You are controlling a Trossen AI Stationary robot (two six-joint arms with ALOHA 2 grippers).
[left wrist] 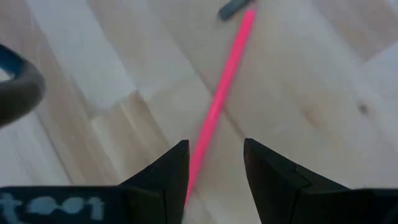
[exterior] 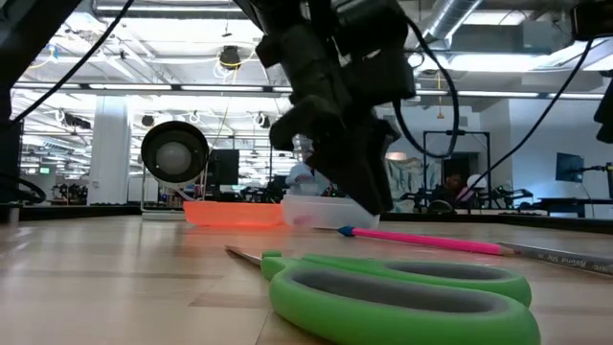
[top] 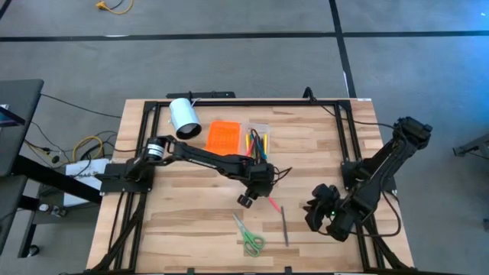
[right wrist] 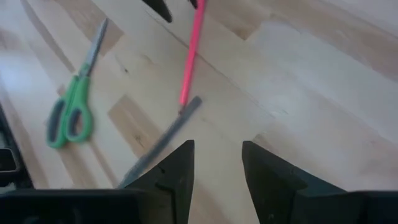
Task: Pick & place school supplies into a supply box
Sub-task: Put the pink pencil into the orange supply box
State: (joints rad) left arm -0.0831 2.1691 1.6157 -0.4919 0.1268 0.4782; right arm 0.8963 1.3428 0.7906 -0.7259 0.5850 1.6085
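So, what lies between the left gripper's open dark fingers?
In the left wrist view, the thin pink pencil runs on the wooden table into the gap of the left gripper; nothing else.

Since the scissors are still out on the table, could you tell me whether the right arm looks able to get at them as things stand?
Probably yes. The scissors lie flat in the open, and the right gripper waits beside them with fingers apart. Only a grey pencil lies between.
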